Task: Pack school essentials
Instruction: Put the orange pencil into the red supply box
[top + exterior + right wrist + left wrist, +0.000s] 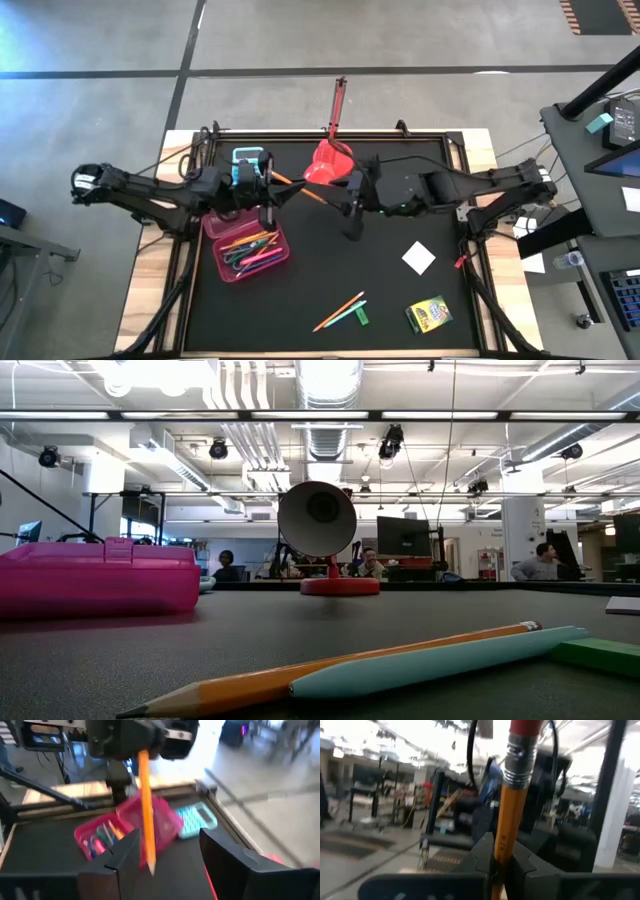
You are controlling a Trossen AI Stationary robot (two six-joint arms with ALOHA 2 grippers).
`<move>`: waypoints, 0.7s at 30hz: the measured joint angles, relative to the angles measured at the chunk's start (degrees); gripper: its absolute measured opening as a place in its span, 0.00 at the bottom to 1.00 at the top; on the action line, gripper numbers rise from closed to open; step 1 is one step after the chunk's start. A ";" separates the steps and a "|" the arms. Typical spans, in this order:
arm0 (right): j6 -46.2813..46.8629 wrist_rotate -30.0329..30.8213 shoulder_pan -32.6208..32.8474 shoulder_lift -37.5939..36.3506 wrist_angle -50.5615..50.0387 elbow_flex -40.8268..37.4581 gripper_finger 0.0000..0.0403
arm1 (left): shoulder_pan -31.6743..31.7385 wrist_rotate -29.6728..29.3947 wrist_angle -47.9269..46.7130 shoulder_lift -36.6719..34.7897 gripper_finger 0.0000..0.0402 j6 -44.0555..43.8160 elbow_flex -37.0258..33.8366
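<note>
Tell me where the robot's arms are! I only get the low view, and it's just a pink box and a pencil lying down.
Observer: They're up above your view. The left gripper is shut on an orange pencil.
Operator: What's the other arm doing?
Observer: The right gripper is open, with a finger on each side of that pencil's tip, not closed on it.
Operator: Is there stuff in the box?
Observer: Yes, the pink box holds several coloured pens and pencils.
</note>
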 joint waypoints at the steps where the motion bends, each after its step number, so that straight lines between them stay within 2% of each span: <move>1: 2.29 -0.01 0.00 -0.26 -3.75 1.12 0.48 | 0.42 -0.02 -1.43 0.00 0.00 -1.12 0.00; 5: 12.33 -1.42 0.05 -0.52 -17.85 4.89 0.49 | 2.04 -0.15 -10.03 -0.02 0.00 -6.82 0.00; 9: 20.93 -8.57 0.23 -0.12 -27.08 5.64 0.47 | 2.13 1.27 -23.21 -0.02 0.00 -14.56 0.00; 15: 28.58 -11.48 2.79 0.69 -32.18 1.27 0.46 | 2.06 9.00 -38.29 -0.11 0.00 -23.15 0.00; 21: 28.57 -14.15 6.75 2.06 -30.83 -3.68 0.46 | 2.04 15.95 -57.21 -0.26 0.00 -26.13 0.00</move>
